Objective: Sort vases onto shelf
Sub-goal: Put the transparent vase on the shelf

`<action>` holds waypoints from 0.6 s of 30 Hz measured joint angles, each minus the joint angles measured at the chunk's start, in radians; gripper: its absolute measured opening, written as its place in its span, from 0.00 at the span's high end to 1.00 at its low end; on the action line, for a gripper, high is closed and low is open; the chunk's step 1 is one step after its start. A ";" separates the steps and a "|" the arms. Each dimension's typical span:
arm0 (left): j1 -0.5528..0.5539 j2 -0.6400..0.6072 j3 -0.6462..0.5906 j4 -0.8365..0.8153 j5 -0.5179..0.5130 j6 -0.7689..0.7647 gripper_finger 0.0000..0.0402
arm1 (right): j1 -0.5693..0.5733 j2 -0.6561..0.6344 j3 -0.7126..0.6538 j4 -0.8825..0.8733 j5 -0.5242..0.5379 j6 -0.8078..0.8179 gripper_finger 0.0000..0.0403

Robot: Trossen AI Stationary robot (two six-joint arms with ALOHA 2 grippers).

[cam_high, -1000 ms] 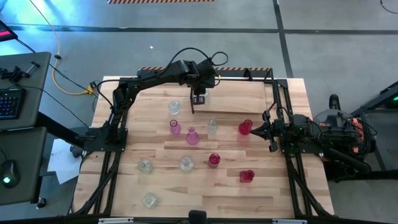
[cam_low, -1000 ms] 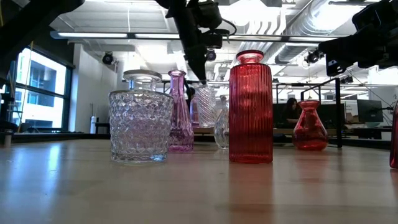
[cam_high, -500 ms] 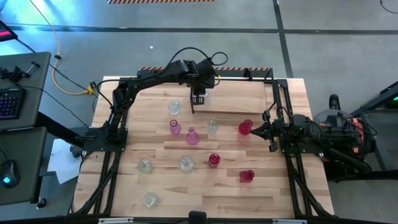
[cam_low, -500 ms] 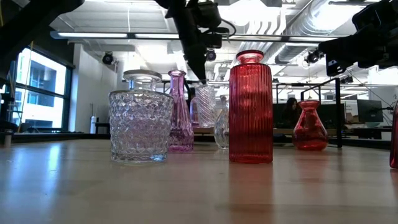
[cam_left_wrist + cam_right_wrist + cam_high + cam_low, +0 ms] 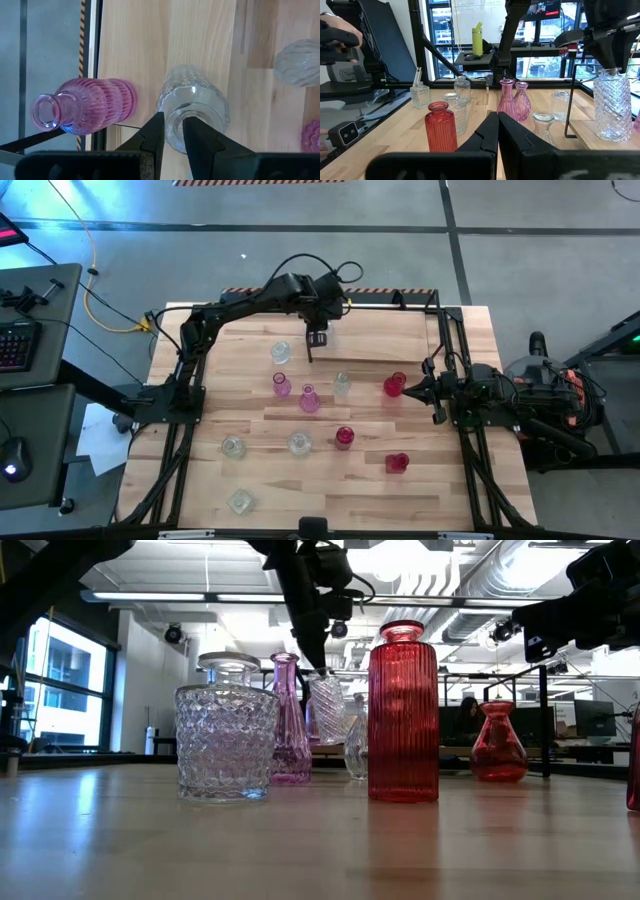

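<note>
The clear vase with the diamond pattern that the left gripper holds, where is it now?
The clear diamond-patterned vase hangs tilted from the left gripper at the table's far edge, over the shelf, beside a pink vase.

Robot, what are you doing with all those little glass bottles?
The left hand is pinching the rim of a clear vase at the far edge of the table, by the shelf. In the low view that vase hangs tilted. A pink vase already lies on its side next to it. The right hand is shut and waits at the right side. Other vases, like a red one, are not sorted yet.
</note>
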 joint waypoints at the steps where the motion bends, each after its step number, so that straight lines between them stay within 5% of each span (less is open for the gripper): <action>1: 0.000 0.000 0.000 0.000 0.000 0.000 0.85 | 0.000 0.000 0.000 0.000 0.000 0.000 1.00; 18: -0.003 -0.004 0.089 0.004 0.023 0.009 0.85 | 0.000 0.000 0.000 0.000 0.000 0.000 1.00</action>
